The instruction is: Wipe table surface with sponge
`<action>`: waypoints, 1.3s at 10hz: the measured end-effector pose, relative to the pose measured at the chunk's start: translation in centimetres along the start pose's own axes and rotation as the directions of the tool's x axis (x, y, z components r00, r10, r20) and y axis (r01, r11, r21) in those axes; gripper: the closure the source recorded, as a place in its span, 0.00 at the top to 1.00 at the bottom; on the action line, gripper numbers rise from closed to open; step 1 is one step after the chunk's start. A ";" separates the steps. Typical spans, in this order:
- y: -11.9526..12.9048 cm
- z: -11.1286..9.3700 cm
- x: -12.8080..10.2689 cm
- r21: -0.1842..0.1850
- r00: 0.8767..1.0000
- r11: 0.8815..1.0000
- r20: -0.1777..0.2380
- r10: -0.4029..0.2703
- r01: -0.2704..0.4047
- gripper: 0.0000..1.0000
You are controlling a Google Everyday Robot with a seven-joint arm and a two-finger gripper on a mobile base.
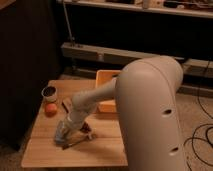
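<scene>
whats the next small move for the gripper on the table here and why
Probably a short sideways sweep across the table surface. The gripper is down low over the near-left part of the tabletop, shut on what looks like the light-blue sponge, with bare wood beside it. It should steer clear of the orange ball and the dark utensil close by.

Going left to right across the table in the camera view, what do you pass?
Dark round container with the orange ball just in front of it, then the gripper, shut and low on the table surface, then the orange tub, then the robot's big white arm housing.
</scene>
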 end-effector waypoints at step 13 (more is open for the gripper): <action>7.9 5.5 -1.7 -0.014 0.979 0.983 -0.090 -0.182 0.181 0.00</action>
